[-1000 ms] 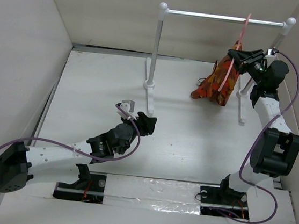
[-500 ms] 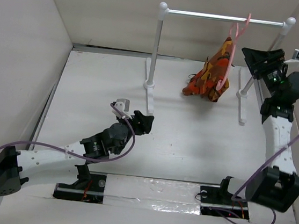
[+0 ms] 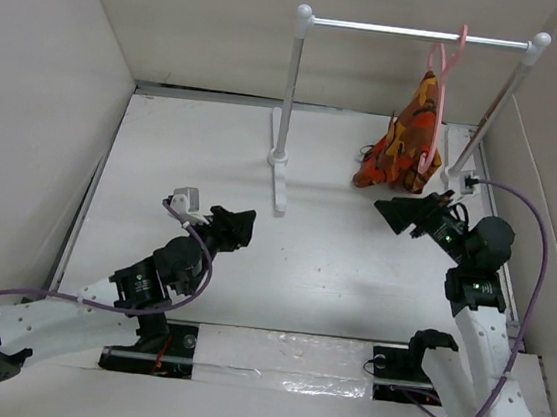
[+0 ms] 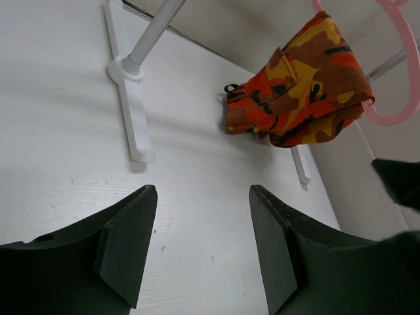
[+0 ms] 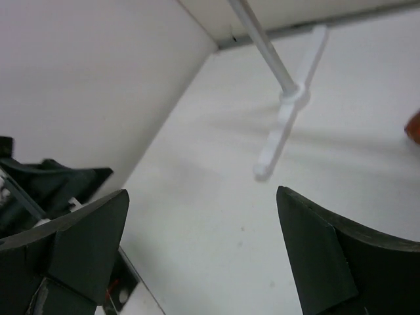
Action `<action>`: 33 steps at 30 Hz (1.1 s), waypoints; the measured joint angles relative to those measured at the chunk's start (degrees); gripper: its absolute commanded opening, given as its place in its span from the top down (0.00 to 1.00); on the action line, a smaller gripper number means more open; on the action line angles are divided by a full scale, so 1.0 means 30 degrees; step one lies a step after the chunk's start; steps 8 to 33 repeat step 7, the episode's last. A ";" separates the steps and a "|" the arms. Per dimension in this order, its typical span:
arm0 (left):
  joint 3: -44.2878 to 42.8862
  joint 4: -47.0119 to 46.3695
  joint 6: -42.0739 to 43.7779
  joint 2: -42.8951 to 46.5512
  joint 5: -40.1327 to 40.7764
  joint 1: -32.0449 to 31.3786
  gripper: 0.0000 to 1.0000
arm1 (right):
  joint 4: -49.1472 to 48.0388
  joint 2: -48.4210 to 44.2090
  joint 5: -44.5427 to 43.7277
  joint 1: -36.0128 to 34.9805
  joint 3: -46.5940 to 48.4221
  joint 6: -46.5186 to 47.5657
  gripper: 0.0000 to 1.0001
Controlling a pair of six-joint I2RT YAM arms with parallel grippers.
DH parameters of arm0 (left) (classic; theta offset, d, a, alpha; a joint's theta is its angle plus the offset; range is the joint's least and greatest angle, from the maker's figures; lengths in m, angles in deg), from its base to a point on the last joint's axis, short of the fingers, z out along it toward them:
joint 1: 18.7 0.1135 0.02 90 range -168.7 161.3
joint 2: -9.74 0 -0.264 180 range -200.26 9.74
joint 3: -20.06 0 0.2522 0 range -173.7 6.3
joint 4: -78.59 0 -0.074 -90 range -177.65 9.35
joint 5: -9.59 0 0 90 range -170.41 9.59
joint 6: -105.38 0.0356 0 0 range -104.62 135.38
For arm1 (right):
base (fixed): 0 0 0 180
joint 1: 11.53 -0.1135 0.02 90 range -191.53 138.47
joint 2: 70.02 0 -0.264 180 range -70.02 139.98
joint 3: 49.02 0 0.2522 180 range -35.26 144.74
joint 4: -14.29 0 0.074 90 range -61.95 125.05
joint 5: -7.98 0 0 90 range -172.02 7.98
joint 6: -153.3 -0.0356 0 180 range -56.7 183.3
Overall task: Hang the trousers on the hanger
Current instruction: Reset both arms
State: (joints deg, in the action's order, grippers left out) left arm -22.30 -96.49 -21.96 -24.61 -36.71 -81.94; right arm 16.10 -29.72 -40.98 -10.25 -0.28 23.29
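The trousers [image 3: 406, 148] hang folded over the hanger [image 4: 392, 120], which is hooked on the rail [image 3: 419, 31] at 1 o'clock. The job looks done, with only retreating left. Both grippers are empty: the right gripper [image 3: 390, 216] spread wide at 4 o'clock, the left gripper [image 3: 244, 229] part open at 8 o'clock. Half a second ago the right one was up beside the hanger at 2 o'clock; it has since dropped well clear. The left has pulled back slightly, and the trousers hang closer under the hook.

- Your left gripper [image 3: 239, 222] points forward and to the right, its arm folded back at the elbow, jaws apart and empty.
- Your right gripper [image 3: 396, 213] points left, wrist raised, jaws spread wide and empty.
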 measured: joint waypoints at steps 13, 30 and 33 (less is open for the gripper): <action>0.1333 0.1348 -0.1027 0.1107 0.0000 0.0000 0.46 | 0.4444 -0.1362 -0.0714 -0.0495 -0.3249 0.2994 0.00; 0.1333 0.1348 -0.1027 0.1107 0.0000 0.0000 0.46 | 0.4444 -0.1362 -0.0714 -0.0495 -0.3249 0.2994 0.00; 0.1333 0.1348 -0.1027 0.1107 0.0000 0.0000 0.46 | 0.4444 -0.1362 -0.0714 -0.0495 -0.3249 0.2994 0.00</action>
